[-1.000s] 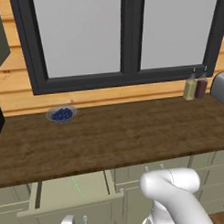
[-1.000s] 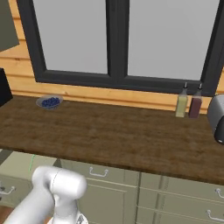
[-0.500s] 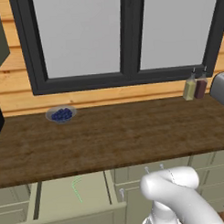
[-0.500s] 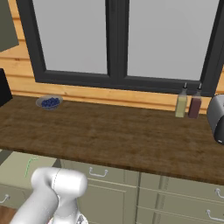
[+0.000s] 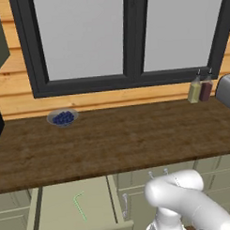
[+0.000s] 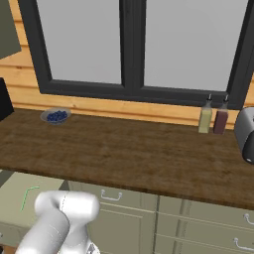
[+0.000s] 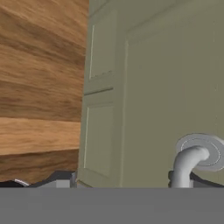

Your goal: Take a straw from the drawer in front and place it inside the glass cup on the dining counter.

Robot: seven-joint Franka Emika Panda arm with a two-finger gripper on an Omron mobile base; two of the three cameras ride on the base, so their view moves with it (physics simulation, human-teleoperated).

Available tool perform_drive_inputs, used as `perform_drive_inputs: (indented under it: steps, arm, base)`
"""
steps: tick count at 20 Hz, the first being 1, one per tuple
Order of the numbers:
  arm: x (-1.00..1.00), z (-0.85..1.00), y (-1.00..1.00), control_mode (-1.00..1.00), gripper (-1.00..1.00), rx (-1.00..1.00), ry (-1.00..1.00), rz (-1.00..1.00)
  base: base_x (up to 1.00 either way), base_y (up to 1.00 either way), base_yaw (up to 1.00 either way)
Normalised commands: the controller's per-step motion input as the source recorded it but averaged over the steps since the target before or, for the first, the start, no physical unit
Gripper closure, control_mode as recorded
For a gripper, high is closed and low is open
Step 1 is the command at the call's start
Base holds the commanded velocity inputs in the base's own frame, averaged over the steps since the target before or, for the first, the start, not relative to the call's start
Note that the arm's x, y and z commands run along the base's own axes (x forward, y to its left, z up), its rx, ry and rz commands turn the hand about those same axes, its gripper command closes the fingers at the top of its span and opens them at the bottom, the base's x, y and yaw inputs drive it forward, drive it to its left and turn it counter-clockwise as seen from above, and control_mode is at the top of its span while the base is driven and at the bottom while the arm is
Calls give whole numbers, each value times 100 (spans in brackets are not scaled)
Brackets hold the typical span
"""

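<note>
The drawer [image 5: 54, 208] stands pulled out under the wood worktop, at the lower left of both base views [image 6: 15, 198]. A thin green bent straw [image 5: 80, 206] lies on its floor [image 6: 27, 194]. The hand view looks close up at the pale green drawer front [image 7: 166, 87] and its curved silver handle [image 7: 192, 157]. My gripper [image 7: 124, 183] is low in front of it, its fingertips [image 7: 59, 178] spread wide. The handle sits by the right tip, not squeezed. The glass cup and the dining counter are out of view.
A bowl of blueberries [image 5: 63, 117] sits at the back left of the worktop [image 5: 127, 140]. Two bottles [image 5: 199, 89] and a toaster [image 5: 226, 90] stand at the back right. More closed drawers [image 6: 198, 223] run to the right. My white arm [image 5: 181, 199] rises beside the open drawer.
The drawer has slid further out toward me, and more of the green straw on its floor has come into view. The arm has drawn back and down with it.
</note>
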Motion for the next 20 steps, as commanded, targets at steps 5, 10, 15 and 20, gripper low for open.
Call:
perform_drive_inputs:
  steps: [5, 10, 15, 20]
  arm:
    - [-55, 45, -1, -100, -100, 5, -4, 0]
    - [3, 100, -3, -100, -100, 4, 3, -2]
    - [9, 100, 0, -100, -100, 0, 27, -5]
    - [2, 100, 0, -100, -100, 0, 36, -11]
  base:
    - [0, 0, 0]
    - [0, 0, 0]
    - [0, 0, 0]
    - [0, 0, 0]
